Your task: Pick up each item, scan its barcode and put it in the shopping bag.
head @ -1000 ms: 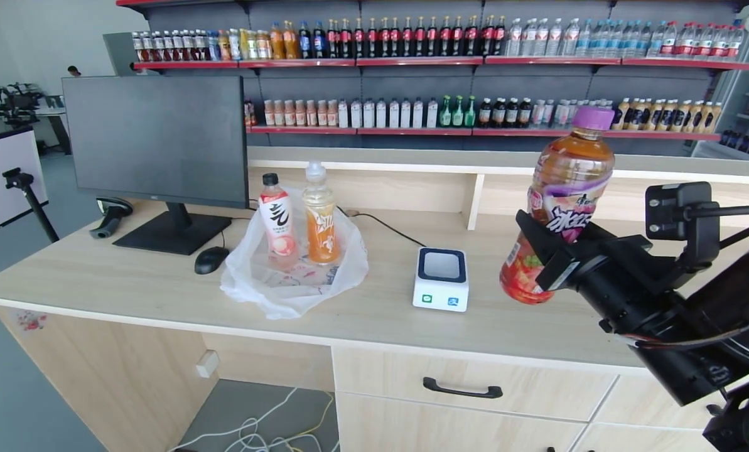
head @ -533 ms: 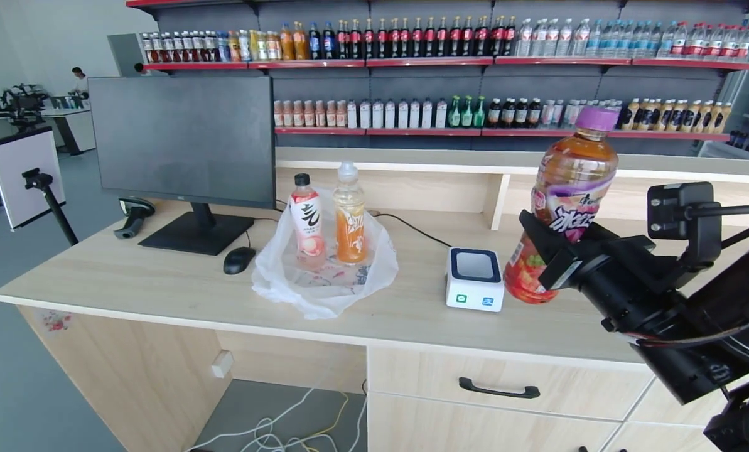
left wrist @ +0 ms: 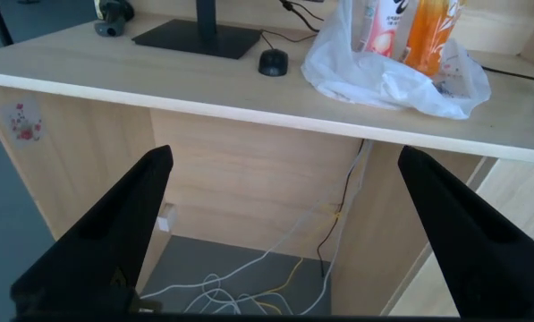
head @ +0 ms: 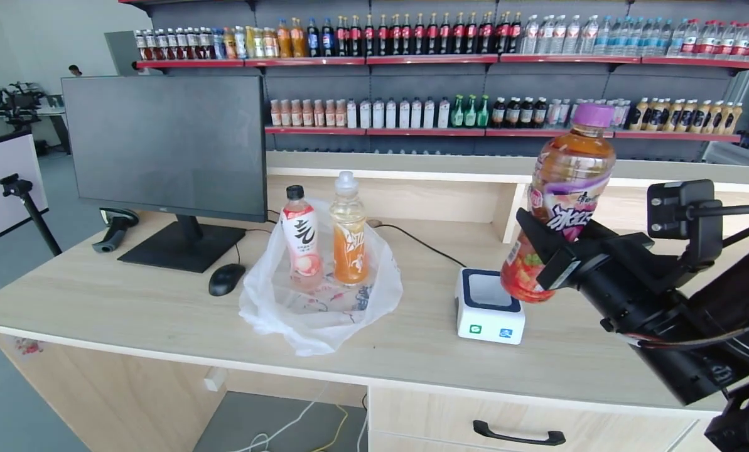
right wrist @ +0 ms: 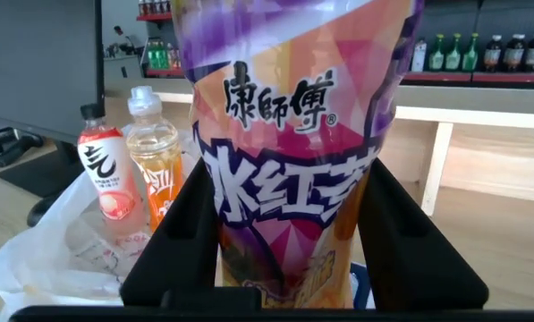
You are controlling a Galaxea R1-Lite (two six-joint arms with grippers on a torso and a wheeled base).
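- Head view: on the counter [head: 98, 295], a monitor [head: 164, 141] and a mouse [head: 226, 279] sit left of the shopping bag [head: 321, 314]. The bag holds a pink bottle [head: 301, 238] and an orange bottle [head: 349, 235], both upright. The scanner [head: 487, 307] sits just right of the bag. The right gripper [head: 537, 251] reaches in from the right and clamps the tea bottle [head: 565, 194] slightly tilted, its base over the scanner's right edge.
- Left wrist view: the left gripper [left wrist: 284, 161] hangs below the counter's front edge, its fingers spread wide and empty.
- Right wrist view: both fingers [right wrist: 182, 233] press the tea bottle's sides.

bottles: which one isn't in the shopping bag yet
The purple-capped bottle, held in the right gripper; the black-capped bottle and the clear-capped bottle stand in the shopping bag.
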